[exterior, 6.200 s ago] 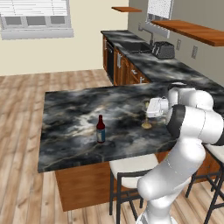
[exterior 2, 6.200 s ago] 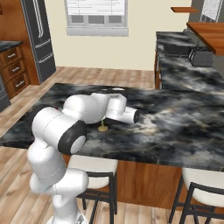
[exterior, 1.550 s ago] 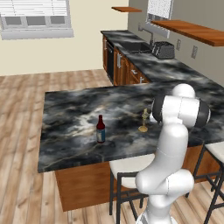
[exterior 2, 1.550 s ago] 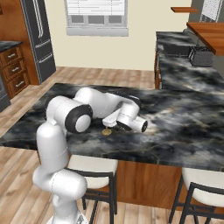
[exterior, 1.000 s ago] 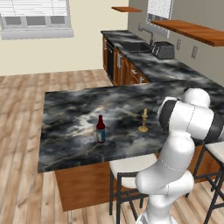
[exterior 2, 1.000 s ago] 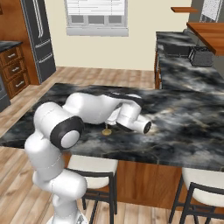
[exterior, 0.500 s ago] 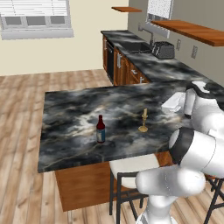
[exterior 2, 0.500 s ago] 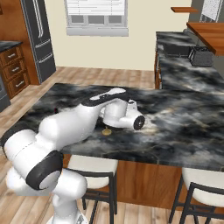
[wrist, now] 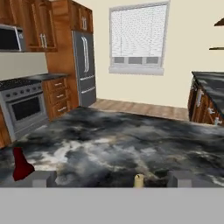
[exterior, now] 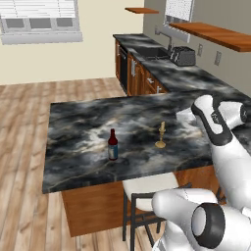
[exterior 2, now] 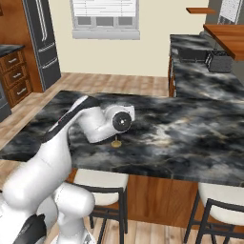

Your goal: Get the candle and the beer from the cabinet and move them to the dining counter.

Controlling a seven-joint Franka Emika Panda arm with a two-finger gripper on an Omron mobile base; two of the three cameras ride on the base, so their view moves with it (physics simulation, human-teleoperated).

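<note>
- The candle [exterior: 161, 136] is seen upright on the dining counter [exterior: 88, 122], toward the stool-side edge; in the hand view its tip [wrist: 138, 180] shows at the bottom, between the two fingertips [wrist: 43, 178].
- The beer [exterior: 112, 145] is set upright on the same top, near the candle and apart from it, on the side away from the arm; in the hand view its neck [wrist: 20, 163] is seen at the lower left.
- The gripper [wrist: 109, 179] is spread wide with nothing between its fingers; it is held apart from the candle and looks out level over the top.
- In the right base view the wrist is seen just above the candle's base [exterior 2: 116, 143], and the rest of the candle is hidden behind it.
- Nothing else is seen on the marbled top between the two things.
- Stools [exterior: 147, 188] are tucked under the near edge.
- Beyond the island, a second counter [exterior: 196, 78] with a sink [exterior: 152, 50] and a toaster [exterior: 182, 56] is placed along the wall.
- In the hand view, across the wood floor, a fridge [wrist: 85, 68], a stove [wrist: 24, 109], drawers [wrist: 57, 96], wall cabinets [wrist: 48, 22] and a window [wrist: 138, 37] are made out.
</note>
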